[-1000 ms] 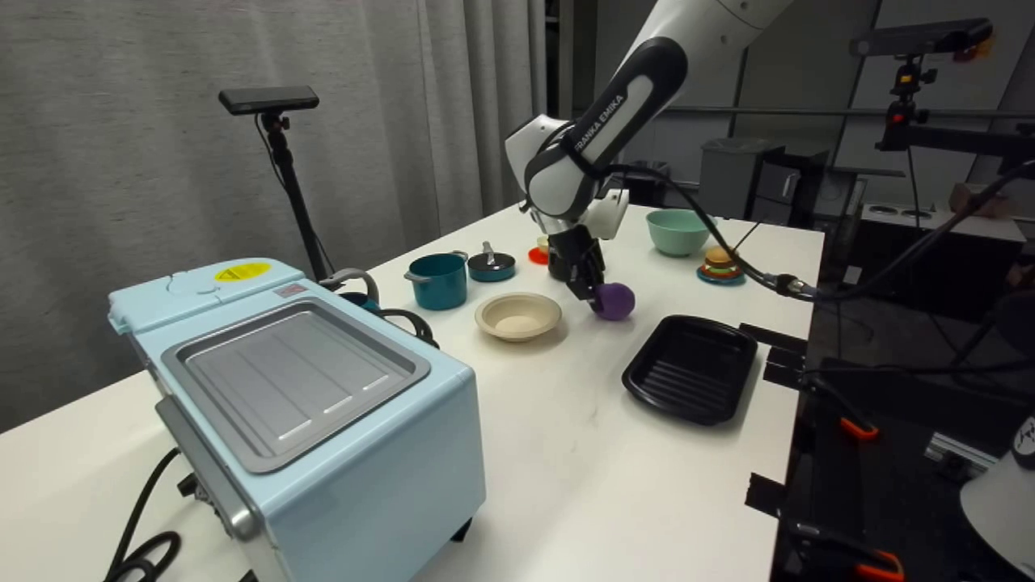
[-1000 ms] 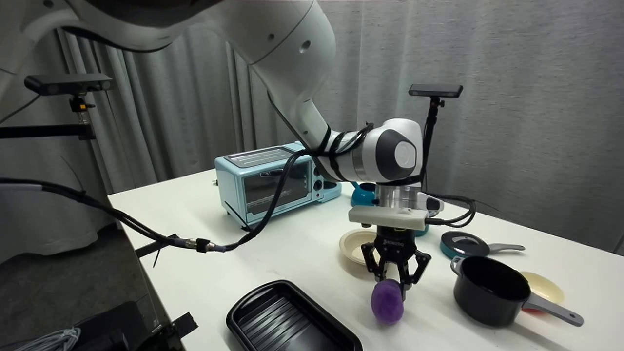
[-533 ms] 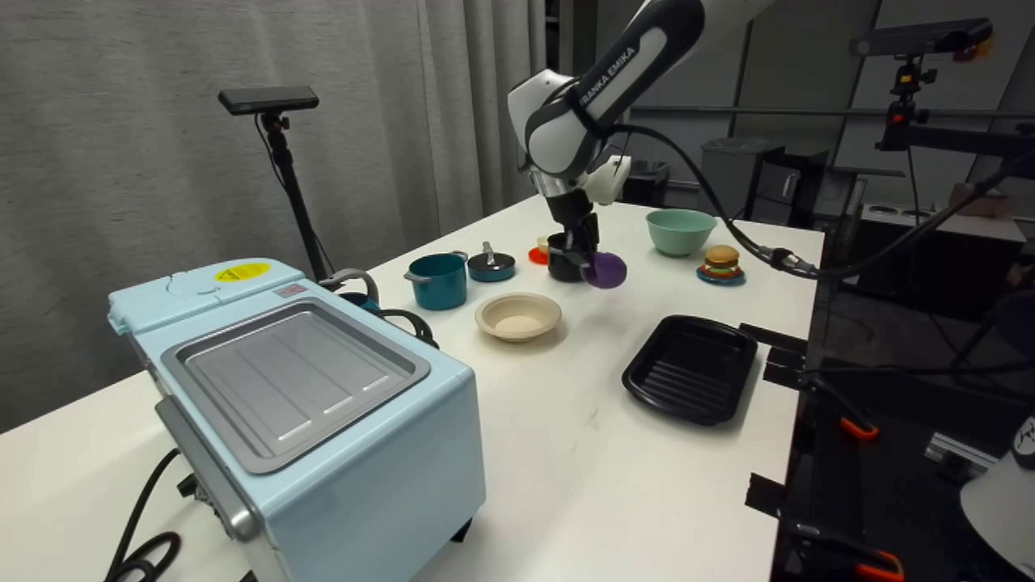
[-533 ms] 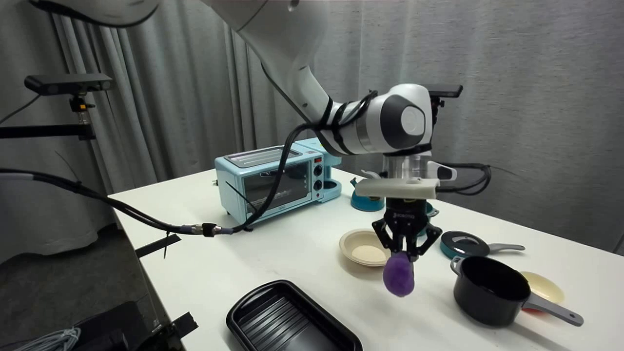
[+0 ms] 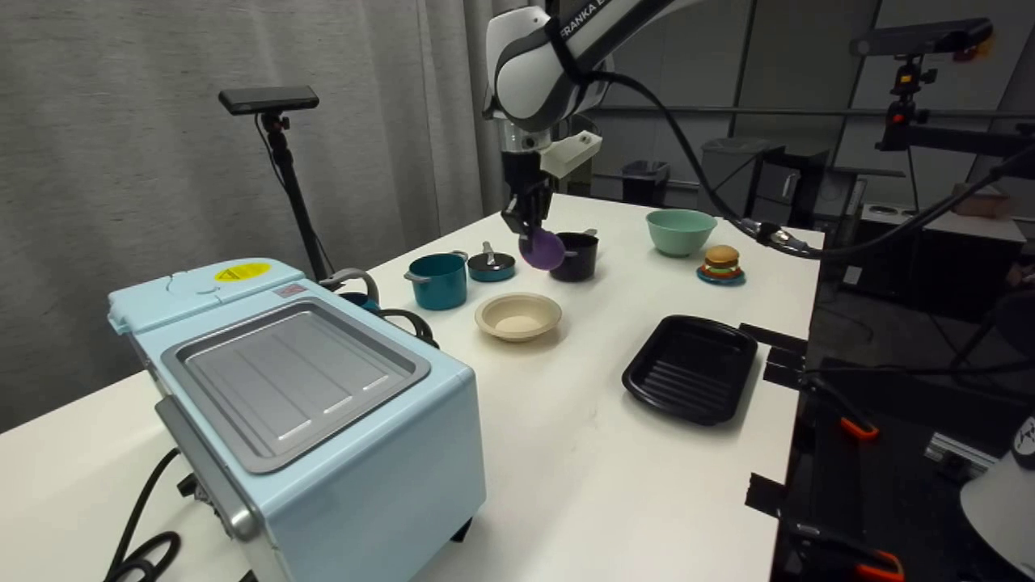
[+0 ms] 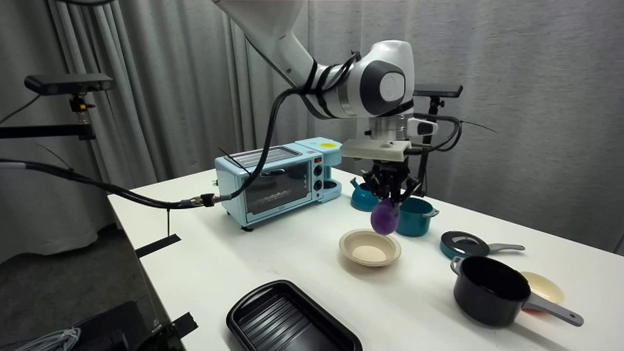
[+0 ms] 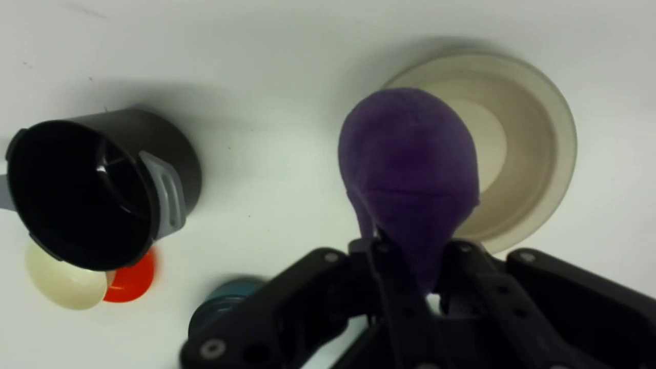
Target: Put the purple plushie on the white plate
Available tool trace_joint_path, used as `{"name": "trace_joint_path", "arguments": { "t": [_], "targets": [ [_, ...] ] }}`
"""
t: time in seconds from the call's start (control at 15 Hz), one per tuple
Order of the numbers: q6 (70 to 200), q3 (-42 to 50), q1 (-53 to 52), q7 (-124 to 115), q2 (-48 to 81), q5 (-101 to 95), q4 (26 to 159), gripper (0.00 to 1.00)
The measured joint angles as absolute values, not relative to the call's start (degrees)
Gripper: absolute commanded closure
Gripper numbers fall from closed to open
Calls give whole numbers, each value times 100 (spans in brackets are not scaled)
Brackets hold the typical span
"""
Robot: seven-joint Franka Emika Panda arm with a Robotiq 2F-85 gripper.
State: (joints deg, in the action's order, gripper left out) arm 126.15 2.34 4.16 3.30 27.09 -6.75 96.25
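Purple plushie: hanging abv counter
White arm: reaching out, wrist bending dn
Tool: pointing dn, clamping plushie, nearly closed
White plate: sitting nr, lower than plushie

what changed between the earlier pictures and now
The gripper has carried the purple plushie up and toward the white plate. It was between the part-open fingers a second ago and has not been let go. The white plate, black tray, teal pot and toaster oven stayed put.

Purple plushie pinched midair, nr shallow white plate, poss. partly over it.
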Motion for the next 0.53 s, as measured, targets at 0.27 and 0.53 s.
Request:
{"name": "trace_joint_path", "arguments": {
  "t": [0.27,0.53],
  "targets": [
    [13149,195,247,-163,2952,-627,9523,96],
    [13303,196,123,-387,3301,-627,9387,96]
  ]
}}
